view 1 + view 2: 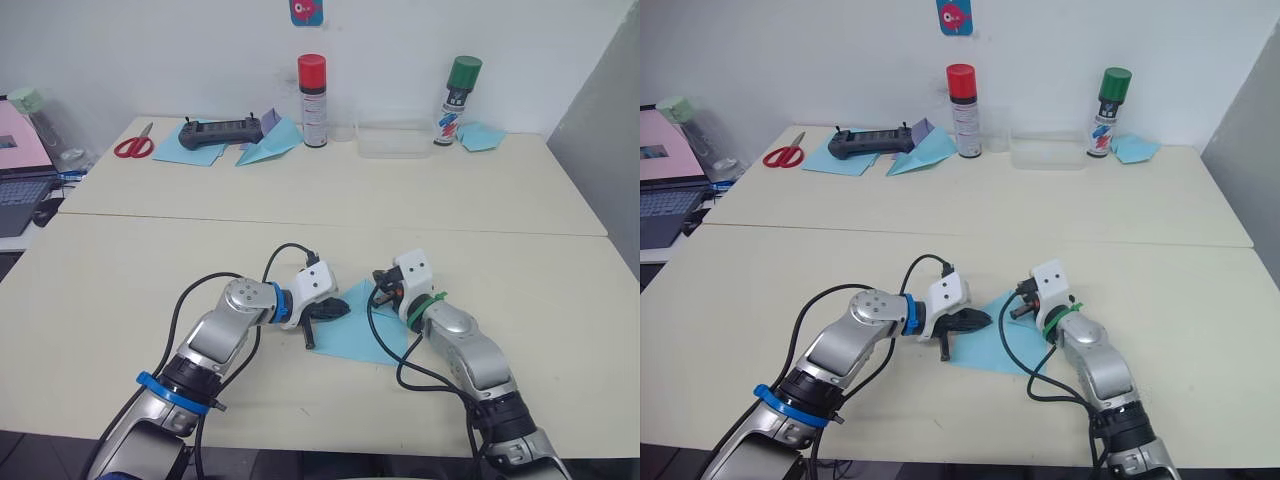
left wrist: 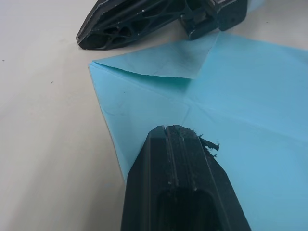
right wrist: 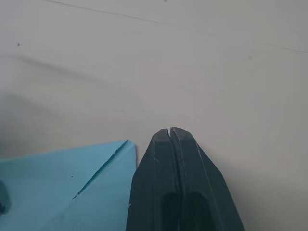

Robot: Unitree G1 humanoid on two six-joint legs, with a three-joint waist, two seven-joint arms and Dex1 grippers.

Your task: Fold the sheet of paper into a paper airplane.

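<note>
Likely very light and limp: the sheet of paper [image 2: 240,96] is thin, so it should slide on the smooth table [image 1: 330,200] unless pinned, and a hard drag could tear or crumple it. Best handling, as a judgement: press flat on the sheet's body with one gripper, lift or push a free corner or edge with the other, and run along creases gently.

The sheet lies flat on the near table, between the two grippers. It is plain light blue and unmarked; two neighbouring corners are folded in, their flaps meeting at a pointed tip, and faint crease lines cross its middle.

The left gripper [image 2: 179,139] has its fingers together, tip resting on the sheet near one edge. The right gripper [image 3: 171,132] also has its fingers pressed together, empty, its tip just beside the sheet's pointed corner.
</note>
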